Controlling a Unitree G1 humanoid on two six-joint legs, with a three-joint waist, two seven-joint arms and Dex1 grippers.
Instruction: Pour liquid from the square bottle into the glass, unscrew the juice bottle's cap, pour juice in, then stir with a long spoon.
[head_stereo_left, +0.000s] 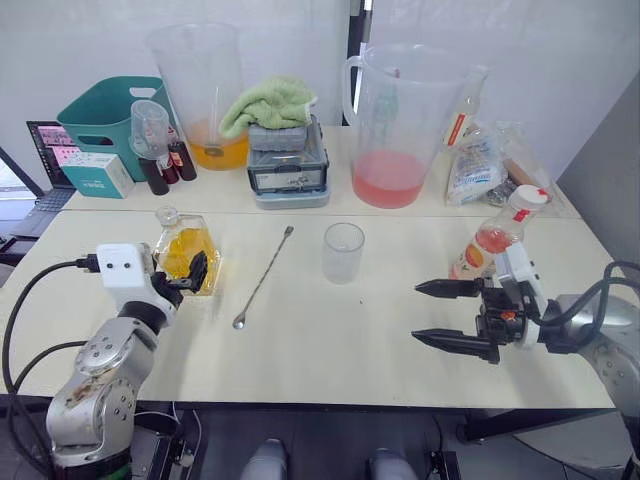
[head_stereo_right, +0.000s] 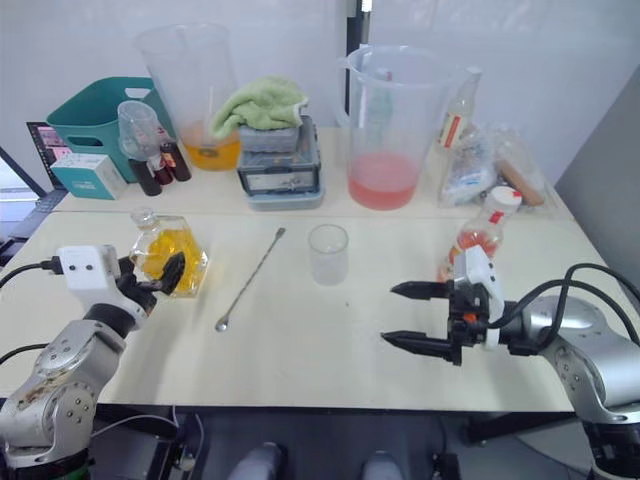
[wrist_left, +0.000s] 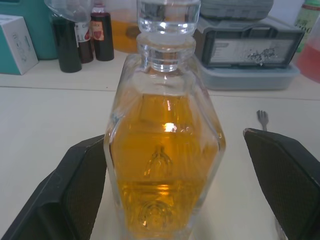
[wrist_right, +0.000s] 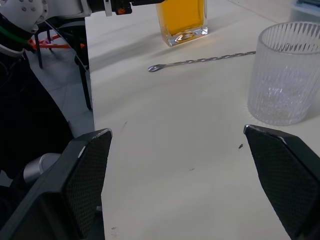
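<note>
The square bottle (head_stereo_left: 185, 250) with its ball stopper and yellow-orange liquid stands upright at the table's left. My left gripper (head_stereo_left: 190, 270) is open around its body; one finger (wrist_left: 80, 185) lies against the glass side, the other (wrist_left: 285, 175) stands apart. The long spoon (head_stereo_left: 263, 277) lies flat on the table between the bottle and the empty glass (head_stereo_left: 343, 252). At the right stands the juice bottle (head_stereo_left: 490, 240), its white cap (head_stereo_left: 528, 198) on. My right gripper (head_stereo_left: 417, 311) hovers open and empty in front of the juice bottle, pointing left toward the glass (wrist_right: 285, 80).
Behind, on a second table: a large pitcher (head_stereo_left: 200, 95) with orange liquid, a pitcher (head_stereo_left: 395, 125) with pink liquid, a green cloth (head_stereo_left: 270, 103) on a grey box, a teal basket (head_stereo_left: 105, 115), small dark bottles (head_stereo_left: 165, 165), and plastic bags (head_stereo_left: 480, 160).
</note>
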